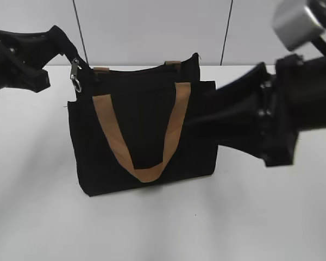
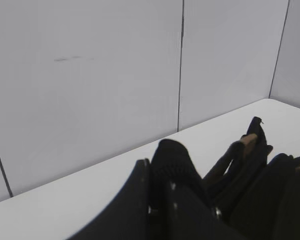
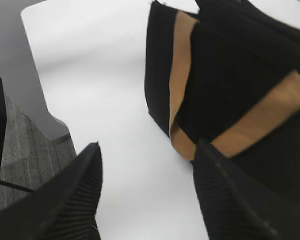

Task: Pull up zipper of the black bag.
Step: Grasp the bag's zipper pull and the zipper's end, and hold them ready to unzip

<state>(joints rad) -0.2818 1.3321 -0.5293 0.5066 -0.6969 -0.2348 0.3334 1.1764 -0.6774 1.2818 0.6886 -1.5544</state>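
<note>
The black bag (image 1: pixel 144 136) stands upright mid-table, a bit toward the far edge, tan strap (image 1: pixel 141 136) hanging down its front; the zipper (image 1: pixel 136 70) runs along the top edge, and its silver pull tab (image 1: pixel 75 74) dangles at the bag's left top corner. My left gripper (image 1: pixel 70 54) sits right at that corner, fingers (image 2: pixel 172 165) closed together on the zipper end by the look of the left wrist view; can't confirm they pinch the tab itself. My right gripper (image 3: pixel 145 195) is released, jaws wide, just beside the bag's right side w/ only tabletop between the jaws.

Risks, as I judge: right isn't bracing the bag, so a tug from left may drag or tip the whole bag instead of running the slider; a thin hold could slip off the tab; soft fabric may bunch and jam the track.

Surface: plain white table (image 1: pixel 38 217), smooth, matte; behind it pale grey wall panels (image 2: pixel 90 75) w/ dark seams.
</note>
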